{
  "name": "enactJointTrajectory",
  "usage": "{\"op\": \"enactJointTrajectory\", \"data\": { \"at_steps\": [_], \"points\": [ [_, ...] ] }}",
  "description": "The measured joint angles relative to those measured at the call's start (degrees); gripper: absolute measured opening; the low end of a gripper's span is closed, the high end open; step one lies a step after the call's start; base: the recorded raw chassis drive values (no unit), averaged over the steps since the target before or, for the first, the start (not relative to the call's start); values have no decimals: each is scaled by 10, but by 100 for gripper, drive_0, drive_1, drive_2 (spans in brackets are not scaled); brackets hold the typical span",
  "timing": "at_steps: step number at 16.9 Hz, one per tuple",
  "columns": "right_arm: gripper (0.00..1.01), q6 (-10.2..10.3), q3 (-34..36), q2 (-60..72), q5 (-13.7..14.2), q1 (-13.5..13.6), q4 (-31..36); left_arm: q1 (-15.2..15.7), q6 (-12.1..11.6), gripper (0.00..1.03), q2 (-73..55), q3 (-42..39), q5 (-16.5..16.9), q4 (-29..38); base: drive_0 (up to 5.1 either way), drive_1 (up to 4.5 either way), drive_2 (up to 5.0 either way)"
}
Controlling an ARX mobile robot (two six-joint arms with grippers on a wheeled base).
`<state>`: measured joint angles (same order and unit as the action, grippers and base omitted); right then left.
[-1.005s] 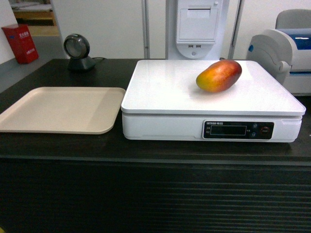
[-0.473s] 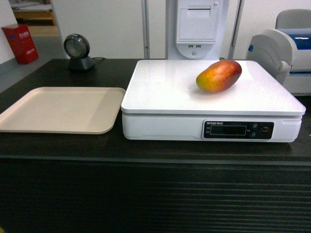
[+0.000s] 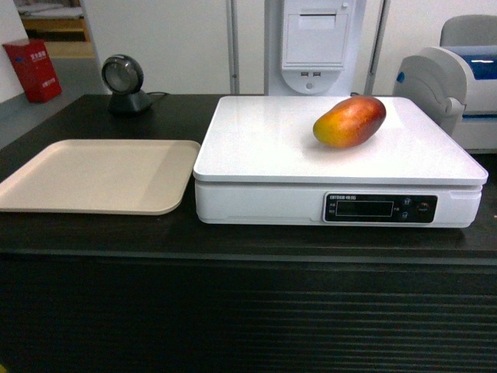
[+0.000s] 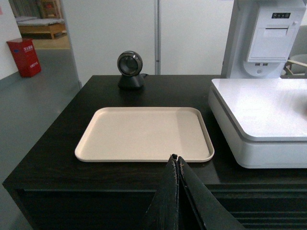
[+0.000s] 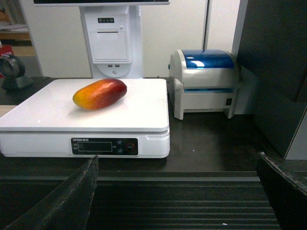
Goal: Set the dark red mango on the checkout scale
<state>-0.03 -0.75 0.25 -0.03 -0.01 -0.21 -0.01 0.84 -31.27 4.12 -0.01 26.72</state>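
**Mango rests on the scale, both grippers drawn back**

The dark red mango (image 3: 350,121) lies on its side on the white platform of the scale (image 3: 272,148), right of centre in the head view, red end toward the upper right and yellow-orange end toward the lower left. The scale stands on the black checkout (image 3: 233,295), with a beige tray (image 3: 93,175) just beside it on the left. A round scanner (image 3: 124,84) stands in the upper left. At the bottom of the left wrist view, the left gripper (image 4: 176,160) has its fingers pressed together, holding nothing. The right gripper (image 5: 180,191) is spread wide and empty, its fingers at the lower corners of its view, well short of the mango.
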Motion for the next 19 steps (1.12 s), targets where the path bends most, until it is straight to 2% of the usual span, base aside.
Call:
{"op": "enactJointTrajectory", "data": {
  "at_steps": [10,11,14,16,17,18,19],
  "points": [
    [98,0,0,0,0,0,0,0,0,2,75,-18,0,-54,0,0,0],
    [98,0,0,0,0,0,0,0,0,2,79,-34,0,-25,0,0,0],
    [98,0,0,0,0,0,0,0,0,2,141,-36,0,-91,0,0,0],
    [98,0,0,0,0,0,0,0,0,2,217,-36,0,-171,0,0,0],
    [98,0,0,0,0,0,0,0,0,2,221,-36,0,-179,0,0,0],
    [98,0,0,0,0,0,0,0,0,2,264,-35,0,-245,0,0,0],
    [98,0,0,0,0,0,0,0,0,2,307,-35,0,-271,0,0,0]
  ]
}}
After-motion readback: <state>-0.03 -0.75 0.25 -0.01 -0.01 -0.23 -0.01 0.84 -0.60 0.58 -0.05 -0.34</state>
